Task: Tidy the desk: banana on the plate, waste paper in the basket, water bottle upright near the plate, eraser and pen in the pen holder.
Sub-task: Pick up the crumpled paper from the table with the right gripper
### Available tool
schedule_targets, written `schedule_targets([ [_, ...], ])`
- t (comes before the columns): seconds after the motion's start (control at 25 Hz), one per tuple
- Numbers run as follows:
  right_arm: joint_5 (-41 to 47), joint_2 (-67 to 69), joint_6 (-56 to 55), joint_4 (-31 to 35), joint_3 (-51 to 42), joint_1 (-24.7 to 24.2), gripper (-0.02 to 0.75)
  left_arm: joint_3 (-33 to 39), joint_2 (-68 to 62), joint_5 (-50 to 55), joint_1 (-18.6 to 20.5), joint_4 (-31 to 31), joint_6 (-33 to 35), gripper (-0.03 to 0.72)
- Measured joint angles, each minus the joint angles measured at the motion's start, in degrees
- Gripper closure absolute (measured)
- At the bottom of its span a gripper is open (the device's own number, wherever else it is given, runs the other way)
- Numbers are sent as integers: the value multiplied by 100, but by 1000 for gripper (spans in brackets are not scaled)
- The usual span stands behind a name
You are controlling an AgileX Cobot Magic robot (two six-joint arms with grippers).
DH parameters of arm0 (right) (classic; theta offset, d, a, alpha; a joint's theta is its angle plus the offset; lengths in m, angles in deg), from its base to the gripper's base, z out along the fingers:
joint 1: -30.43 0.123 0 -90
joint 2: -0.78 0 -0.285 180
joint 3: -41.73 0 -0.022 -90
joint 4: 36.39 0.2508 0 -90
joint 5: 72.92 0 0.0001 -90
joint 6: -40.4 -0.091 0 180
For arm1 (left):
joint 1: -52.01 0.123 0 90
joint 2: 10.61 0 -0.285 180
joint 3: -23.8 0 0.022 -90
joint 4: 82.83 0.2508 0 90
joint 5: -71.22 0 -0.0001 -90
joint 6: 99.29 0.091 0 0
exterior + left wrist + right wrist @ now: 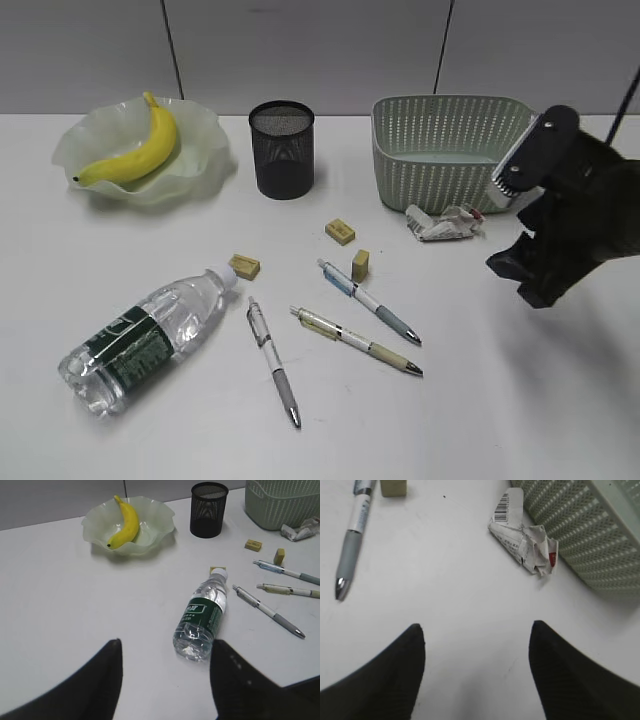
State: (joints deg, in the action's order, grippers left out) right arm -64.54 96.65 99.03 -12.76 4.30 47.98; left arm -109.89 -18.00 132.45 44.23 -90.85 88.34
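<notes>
Behind the white counter [560,420] stood a plain grey panelled wall [330,50], split by dark vertical seams, under even, soft indoor light.

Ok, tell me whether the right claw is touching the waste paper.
Apart. The right wrist view shows bare desk between the open right claw and the waste paper.

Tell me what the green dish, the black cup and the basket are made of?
The dish looks like frosted glass, perhaps plastic: translucent with a wavy rim. The cup seems black metal mesh, since light shows through its fine weave. The basket looks like matte moulded plastic, with even rows of punched holes.
</notes>
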Motion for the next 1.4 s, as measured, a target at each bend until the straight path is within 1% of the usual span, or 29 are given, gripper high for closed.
schedule_targets([
  [0.2,-329,1249,17,4,719,7,218,0,0,0,0,0,0,270],
  [0.32,-494,1737,24,4,1071,7,219,0,0,0,0,0,0,270],
  [0.68,-752,2503,24,4,1678,7,272,0,0,0,0,0,0,270],
  [0.88,-1050,2757,24,45,1771,7,286,0,0,0,0,0,0,270],
  [0.96,-1190,2848,24,45,1796,7,307,0,0,0,0,0,0,270],
  [1.16,-1241,3024,24,54,1872,7,375,0,0,0,0,0,0,270],
  [1.2,-1241,3036,24,59,1885,7,403,0,0,0,0,0,0,270],
  [1.24,-1234,3041,24,65,1898,7,442,0,0,0,0,0,0,270],
  [1.36,-1133,3041,24,71,1909,7,647,0,0,0,0,0,0,270],
  [1.4,-1110,3024,24,89,1909,7,672,0,0,0,0,0,0,270],
])
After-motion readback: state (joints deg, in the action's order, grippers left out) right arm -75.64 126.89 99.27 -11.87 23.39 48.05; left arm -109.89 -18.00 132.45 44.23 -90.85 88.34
